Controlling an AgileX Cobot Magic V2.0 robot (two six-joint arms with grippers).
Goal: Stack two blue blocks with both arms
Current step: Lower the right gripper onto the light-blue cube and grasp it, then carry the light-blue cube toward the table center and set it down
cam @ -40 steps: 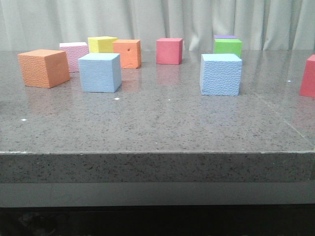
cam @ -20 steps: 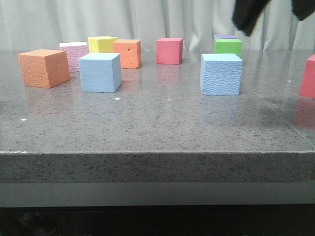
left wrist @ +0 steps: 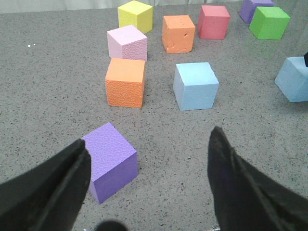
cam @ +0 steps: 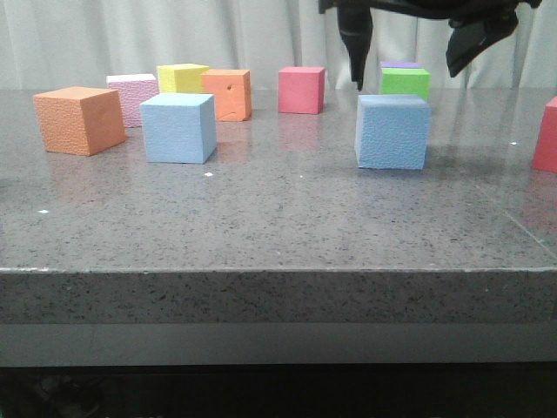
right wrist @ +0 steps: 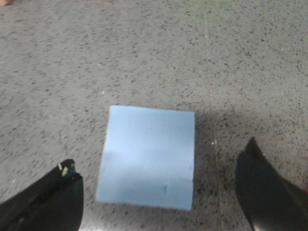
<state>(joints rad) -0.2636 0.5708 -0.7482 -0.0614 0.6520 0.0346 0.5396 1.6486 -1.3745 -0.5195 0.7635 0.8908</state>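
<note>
Two light blue blocks stand apart on the grey table, one at the left (cam: 178,128) and one at the right (cam: 392,131). My right gripper (cam: 409,52) hangs open just above the right block, a finger on each side of it and touching nothing. The right wrist view looks down on that block's top face (right wrist: 148,156) between the spread fingers of the right gripper (right wrist: 159,159). My left gripper (left wrist: 149,144) is open and empty, out of the front view. The left blue block (left wrist: 196,86) lies ahead of it, apart, and the other (left wrist: 293,79) is at the frame edge.
A purple cube (left wrist: 109,161) sits close to the left gripper's finger. Around the blue blocks stand an orange cube (cam: 78,119), a pink-lilac one (cam: 132,97), yellow (cam: 181,77), a second orange (cam: 228,94), red (cam: 301,90), green (cam: 404,82), and another red (cam: 546,135) at the right edge.
The right gripper was out of the front view a second ago. It came in from the top right, moved left and lower, and now hangs over the right blue block. No block has moved.
</note>
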